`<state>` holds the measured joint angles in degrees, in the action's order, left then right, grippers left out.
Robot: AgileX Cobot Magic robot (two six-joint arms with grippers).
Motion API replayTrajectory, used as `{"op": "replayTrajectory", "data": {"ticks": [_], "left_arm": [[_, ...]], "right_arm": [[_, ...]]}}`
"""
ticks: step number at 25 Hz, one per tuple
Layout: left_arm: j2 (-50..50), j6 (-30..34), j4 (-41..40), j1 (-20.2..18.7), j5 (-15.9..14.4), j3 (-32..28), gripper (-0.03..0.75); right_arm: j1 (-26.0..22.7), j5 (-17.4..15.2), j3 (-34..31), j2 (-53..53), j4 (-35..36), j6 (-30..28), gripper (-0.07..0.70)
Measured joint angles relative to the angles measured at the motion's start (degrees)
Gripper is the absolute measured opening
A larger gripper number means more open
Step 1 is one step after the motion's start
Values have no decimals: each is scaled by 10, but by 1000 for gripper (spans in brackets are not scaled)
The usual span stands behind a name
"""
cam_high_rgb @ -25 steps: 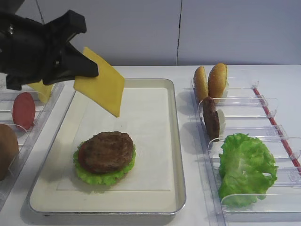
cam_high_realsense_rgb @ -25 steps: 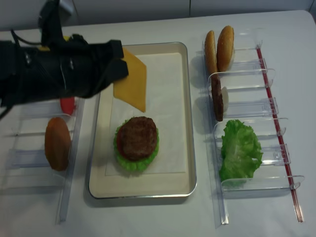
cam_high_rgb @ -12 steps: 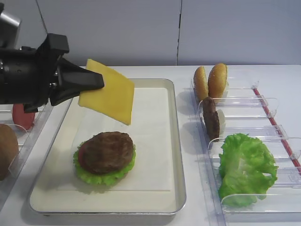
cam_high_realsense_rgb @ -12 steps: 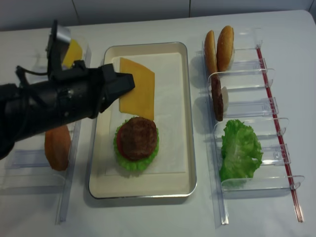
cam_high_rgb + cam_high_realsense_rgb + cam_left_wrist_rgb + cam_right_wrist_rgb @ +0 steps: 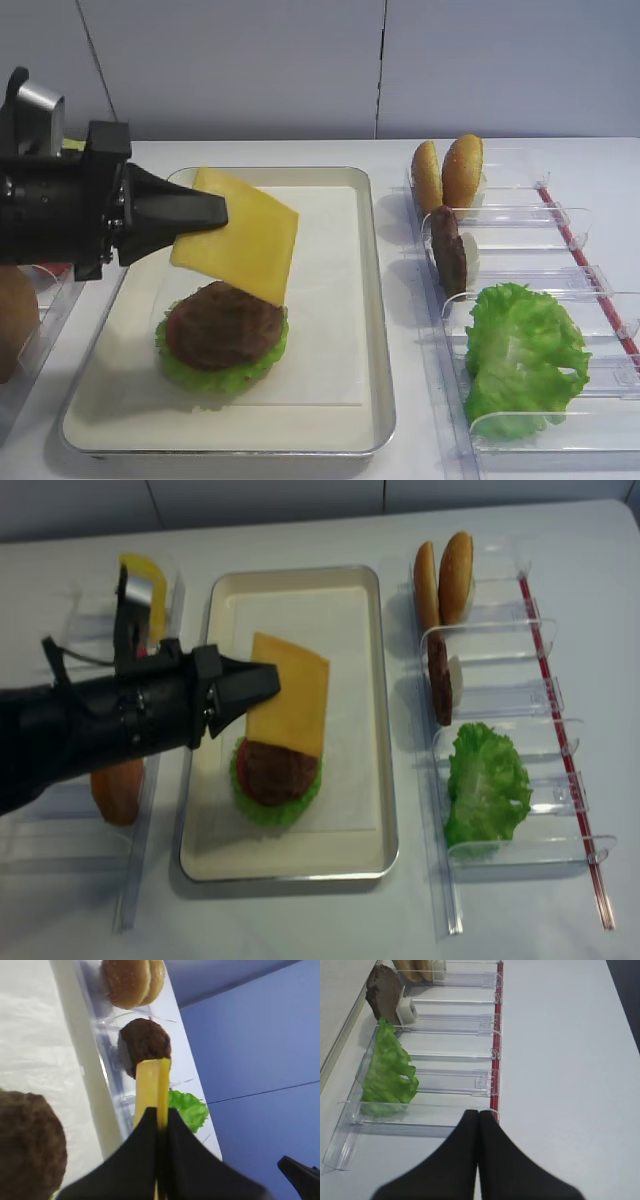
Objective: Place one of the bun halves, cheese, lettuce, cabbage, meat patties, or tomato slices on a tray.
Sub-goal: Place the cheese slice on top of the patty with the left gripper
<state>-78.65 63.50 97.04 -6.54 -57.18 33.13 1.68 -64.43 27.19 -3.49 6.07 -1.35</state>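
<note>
My left gripper [image 5: 220,211] is shut on one edge of the yellow-orange cheese [image 5: 245,240] and holds the slice tilted over the cream tray [image 5: 383,330]. The slice's lower corner hangs just above the back edge of a meat patty [image 5: 222,325]. That patty lies on a tomato slice [image 5: 237,770] and frilly lettuce [image 5: 225,378] on the tray's liner. In the left wrist view the cheese [image 5: 152,1080] sticks out edge-on between the shut fingers. My right gripper [image 5: 479,1112] is shut on nothing, over the table by the near end of the right rack.
A clear rack right of the tray holds two bun halves [image 5: 448,172], an upright patty [image 5: 449,250] and a large lettuce leaf [image 5: 522,355]. Left of the tray, clear bins hold a bun half [image 5: 115,785] and a paler yellow slice [image 5: 150,600].
The left gripper has carried the cheese right and towards the front of the tray, from over its back left corner to just above the patty stack.
</note>
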Motion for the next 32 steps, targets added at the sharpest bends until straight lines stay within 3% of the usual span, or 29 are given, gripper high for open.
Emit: {"op": "replayTrajectory", "data": {"ticks": [5,22,32], "left_arm": [[-10,11,4,19,2,-29,13],[-101,13,23,20,-19,-29,13],[-121,13,23,21,-9,-29,13]], "right_arm": [[0,0,0,0,0,0,20],[0,0,0,0,0,3,20],[0,1,0,0,0,2,20]]}}
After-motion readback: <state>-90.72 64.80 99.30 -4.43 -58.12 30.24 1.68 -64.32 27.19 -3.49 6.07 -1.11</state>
